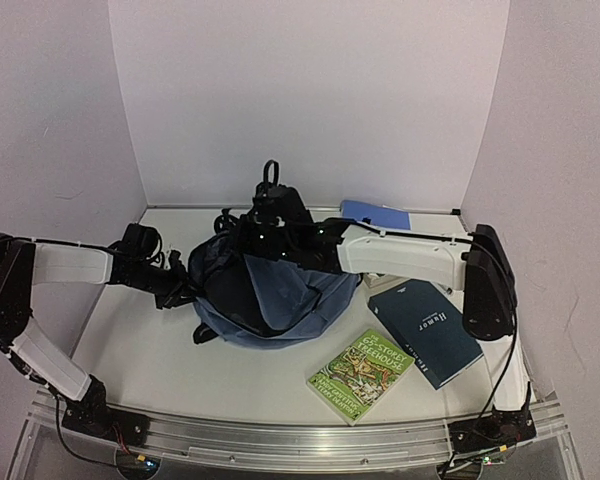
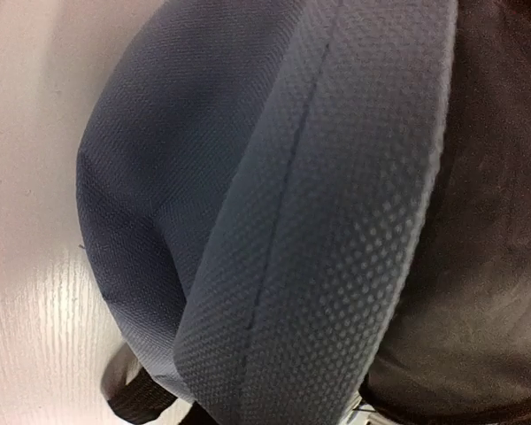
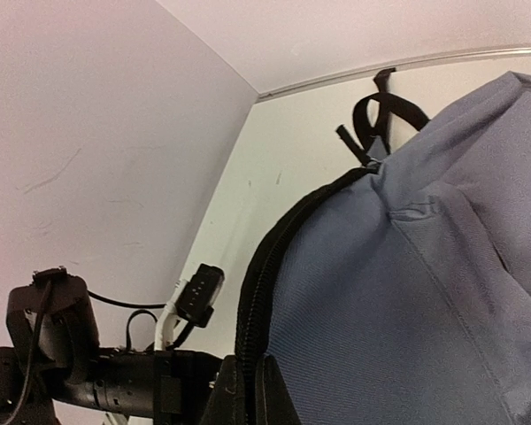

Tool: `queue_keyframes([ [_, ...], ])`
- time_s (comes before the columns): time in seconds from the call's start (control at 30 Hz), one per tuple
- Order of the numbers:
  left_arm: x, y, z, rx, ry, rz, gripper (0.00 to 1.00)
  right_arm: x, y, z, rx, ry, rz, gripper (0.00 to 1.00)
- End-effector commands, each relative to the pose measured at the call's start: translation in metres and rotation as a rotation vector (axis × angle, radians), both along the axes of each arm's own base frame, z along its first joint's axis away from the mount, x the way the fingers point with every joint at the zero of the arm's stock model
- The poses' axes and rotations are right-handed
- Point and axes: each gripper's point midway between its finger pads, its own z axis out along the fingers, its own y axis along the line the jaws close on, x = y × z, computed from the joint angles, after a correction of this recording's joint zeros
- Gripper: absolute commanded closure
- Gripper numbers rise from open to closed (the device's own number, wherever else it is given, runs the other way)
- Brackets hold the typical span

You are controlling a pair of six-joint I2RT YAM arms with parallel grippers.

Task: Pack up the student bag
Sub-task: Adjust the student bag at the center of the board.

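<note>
The student bag point(image 1: 270, 290), slate-blue with black straps and zipper, lies in the middle of the table with its mouth gaping and dark lining showing. My right gripper point(image 1: 267, 232) reaches over its top. In the right wrist view the right gripper point(image 3: 247, 357) is shut on the black zipper rim point(image 3: 261, 266) of the bag point(image 3: 407, 292). My left gripper point(image 1: 185, 285) is pressed against the bag's left edge. In the left wrist view a folded blue rim of the bag point(image 2: 319, 248) fills the frame and hides the fingers.
A green illustrated book point(image 1: 365, 375) and a dark teal book point(image 1: 425, 330) lie to the right of the bag, towards the front. A flat blue notebook point(image 1: 375, 213) lies at the back right, partly under the right arm. White walls close in the back and sides.
</note>
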Motion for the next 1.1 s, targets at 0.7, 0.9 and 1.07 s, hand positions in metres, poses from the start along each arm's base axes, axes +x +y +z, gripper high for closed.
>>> queue_keyframes([
  [0.7,0.068,0.05,0.091,0.213,-0.323,-0.352,1.0,0.1,-0.163,-0.044,-0.42,-0.016,0.046,1.0],
  [0.9,0.092,0.049,0.07,0.199,-0.249,-0.31,1.0,0.119,-0.14,-0.076,-0.356,-0.048,0.074,1.0],
  [1.07,0.104,0.053,0.052,0.198,-0.219,-0.218,0.9,0.135,-0.131,-0.093,-0.307,-0.033,0.028,0.93],
])
